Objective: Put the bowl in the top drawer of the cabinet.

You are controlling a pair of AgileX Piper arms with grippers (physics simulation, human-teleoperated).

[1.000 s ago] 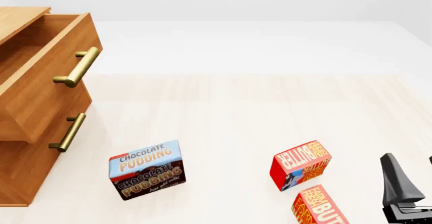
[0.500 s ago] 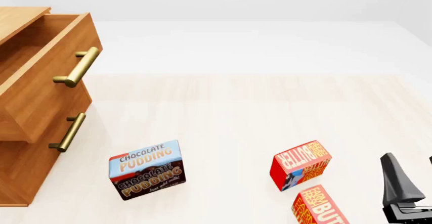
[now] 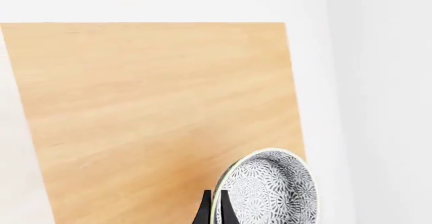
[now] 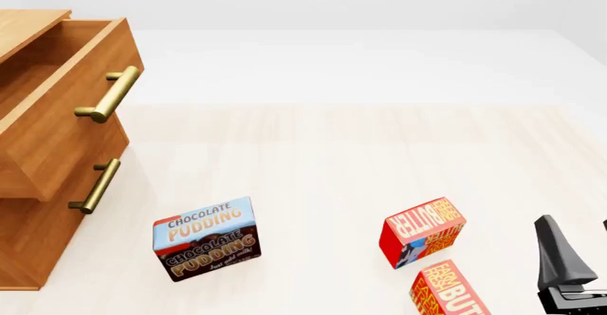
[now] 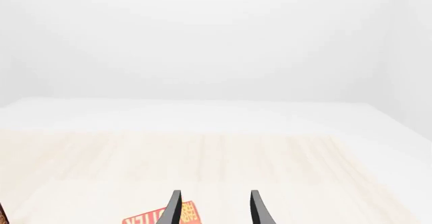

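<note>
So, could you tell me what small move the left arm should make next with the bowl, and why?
Probably move the bowl over the open top drawer before releasing it. The left gripper pinches the bowl's rim above a flat wood panel. No drawer walls show around it there, so it may not be inside the drawer yet.

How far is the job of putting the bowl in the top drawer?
Done: the top drawer already stands pulled open. In hand: the left gripper pinches the rim of the bowl over a wooden surface. Left: releasing the bowl into the drawer. The right gripper is open and idle.
</note>
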